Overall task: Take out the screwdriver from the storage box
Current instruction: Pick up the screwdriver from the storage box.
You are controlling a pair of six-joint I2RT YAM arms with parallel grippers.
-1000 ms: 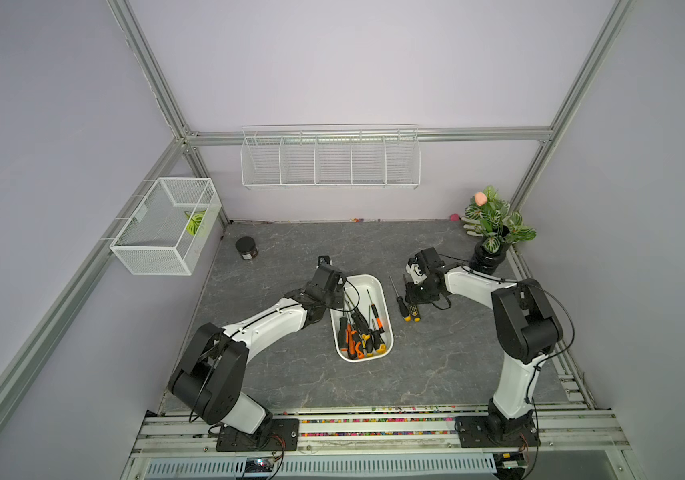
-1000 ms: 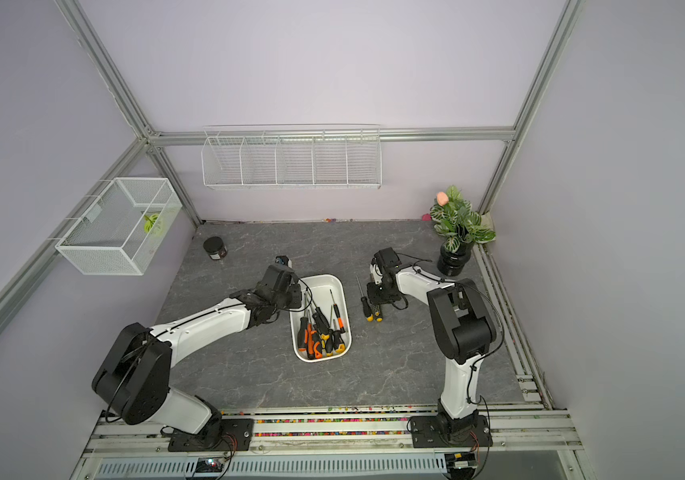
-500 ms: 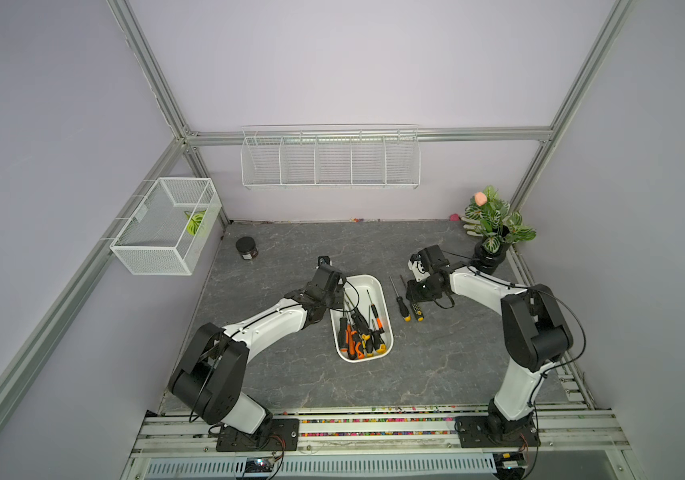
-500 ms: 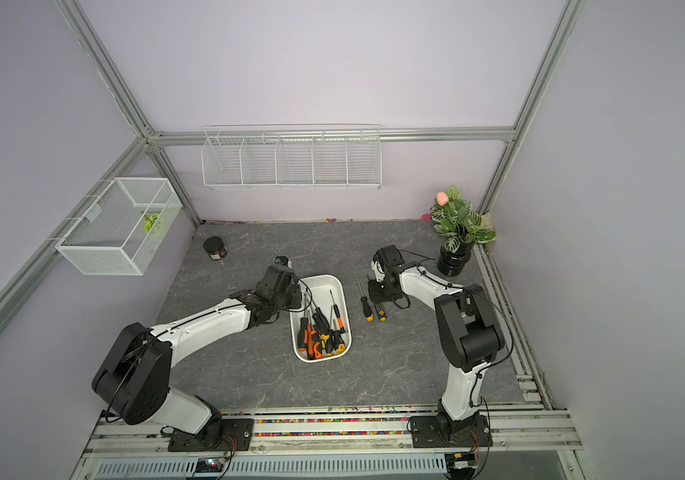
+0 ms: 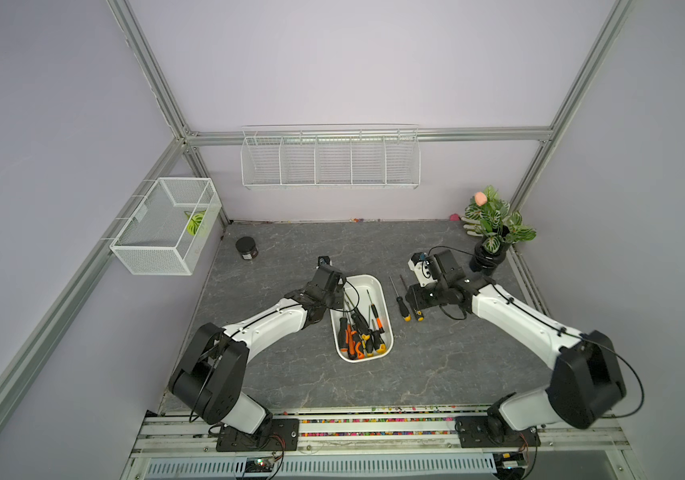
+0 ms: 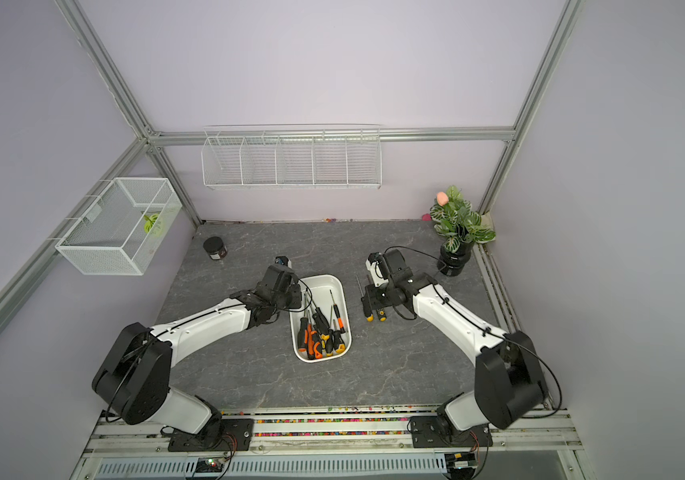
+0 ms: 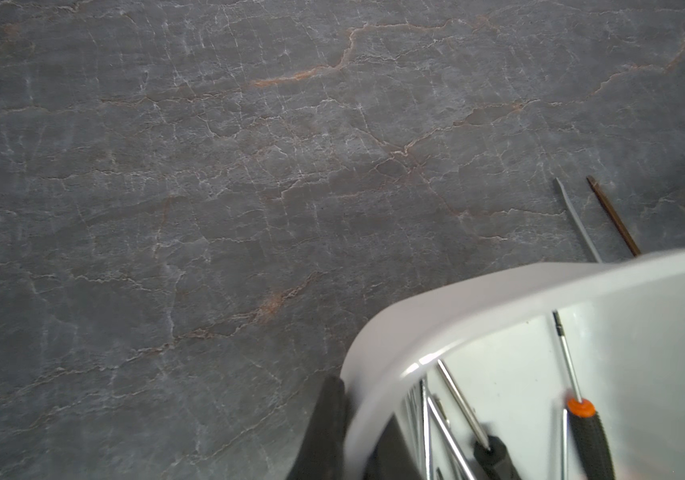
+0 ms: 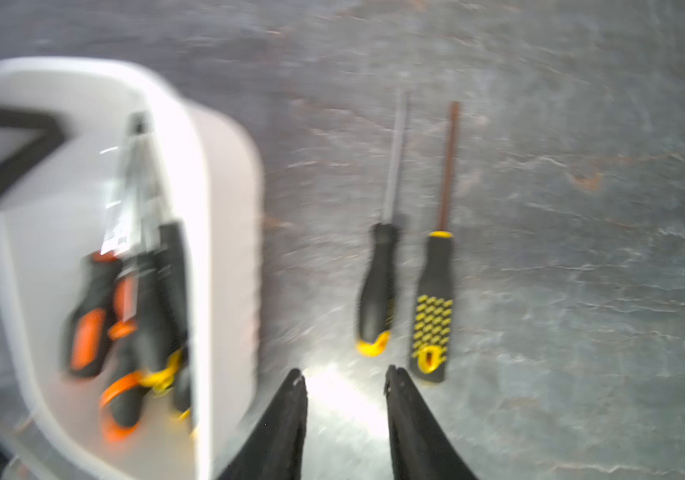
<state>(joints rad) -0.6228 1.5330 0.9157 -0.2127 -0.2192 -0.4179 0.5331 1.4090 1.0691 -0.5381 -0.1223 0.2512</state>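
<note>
Much of the desk [image 5: 282, 257] lies bare; the storage box [image 5: 363, 277] sits mid-desk, its left rim pinched in my left pincer [image 7: 355, 428]. My right pincer [image 8: 345, 382], parted and empty, hovers right of it by two screwdrivers [image 8: 378, 286] lying out. I'd keep the box pinned and take a top handle; blur hides the tangle of the screwdriver pile [image 5: 359, 336].

Two screwdrivers [image 8: 378, 282] outside, several inside one storage box [image 5: 362, 276], one jar [image 5: 247, 248], one plant [image 5: 492, 220]
</note>
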